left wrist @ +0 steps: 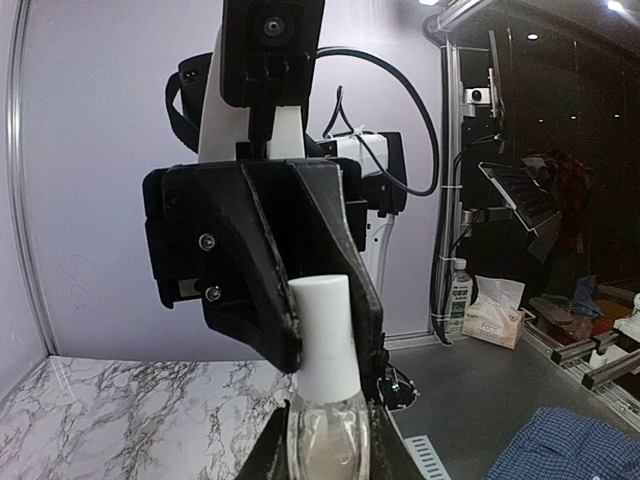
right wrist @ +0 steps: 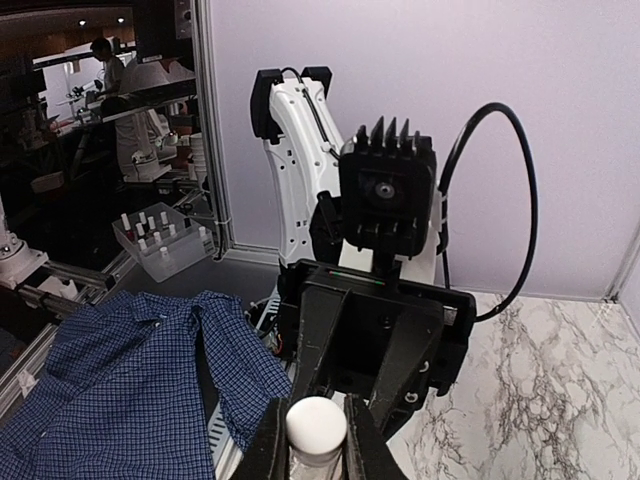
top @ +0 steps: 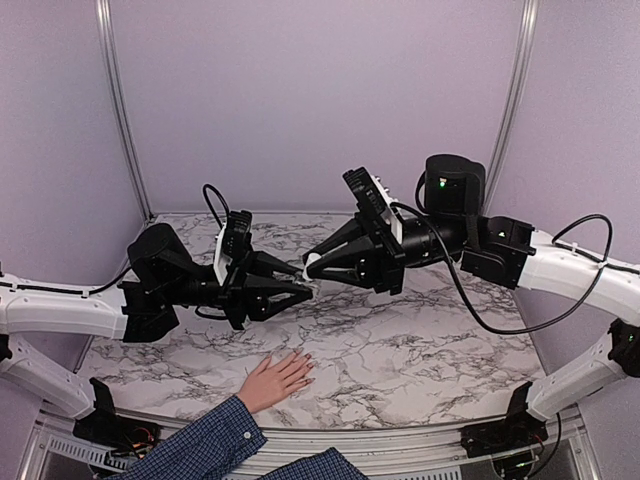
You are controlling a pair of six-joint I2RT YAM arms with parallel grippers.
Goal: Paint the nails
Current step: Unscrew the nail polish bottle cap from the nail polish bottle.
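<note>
Unscrewing the white cap [left wrist: 325, 335], beyond the hand [top: 277, 379]
The nail polish bottle [left wrist: 322, 440] is clamped by the left gripper [top: 303, 284], cap pinched by the right gripper [top: 312, 264]; twisting is best kept coaxial

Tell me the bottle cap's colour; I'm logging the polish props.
White. The cap shows best in the left wrist view, atop the bottle.

The nails [top: 304, 367] tip a light-skinned hand [top: 272, 382] lying flat, palm down, at 6 o'clock on the marble table [top: 430, 350], fingers pointing toward 2 o'clock. They are reddish and too small to show detail.
</note>
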